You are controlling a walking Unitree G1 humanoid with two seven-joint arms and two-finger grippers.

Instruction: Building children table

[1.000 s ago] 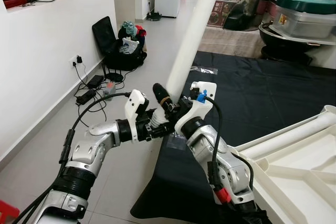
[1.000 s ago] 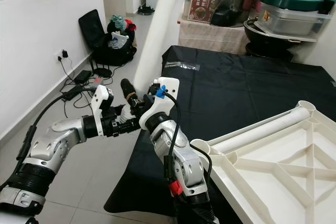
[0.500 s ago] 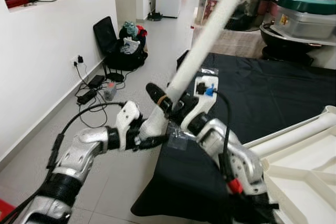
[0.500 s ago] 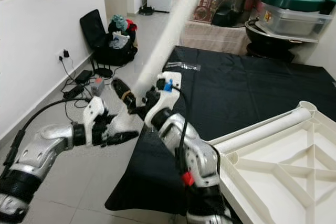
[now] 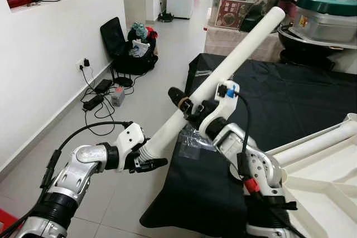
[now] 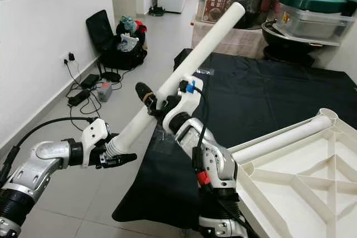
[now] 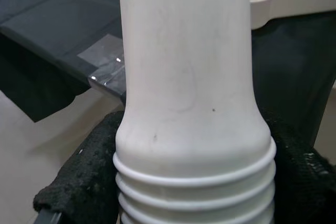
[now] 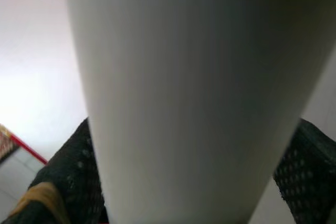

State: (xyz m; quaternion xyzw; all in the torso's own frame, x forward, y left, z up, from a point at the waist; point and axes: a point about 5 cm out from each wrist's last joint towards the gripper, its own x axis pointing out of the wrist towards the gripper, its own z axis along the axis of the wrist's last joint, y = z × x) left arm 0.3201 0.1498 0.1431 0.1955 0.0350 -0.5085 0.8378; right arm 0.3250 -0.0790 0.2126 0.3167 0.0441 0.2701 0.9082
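1. White table leg held in the air, tilted, threaded end low toward the robot's left, plain end high over the black-covered table.
2. Left gripper clenched on table leg at the ribbed threaded end; black fingers seen padded on both sides of the threads in left wrist view.
3. Right gripper grasping table leg around mid-length; one black finger with a tan band sticking out past the tube, the other hidden behind it (right wrist view mostly blurred white tube with dark pads at either edge).
4. White tabletop lying upside down on the black cloth, ribs up, cut off at the frame's right and bottom edges.
5. Second leg lying flat along the tabletop's edge, near end open; cannot tell whether screwed in or just resting.
6. Clear tape on the black cloth at its left edge, partly behind the right arm.
7. Background: black bag with clothes on the floor by the white wall, cables and chargers beside it, stacked pots and containers past the table (details hard to read).
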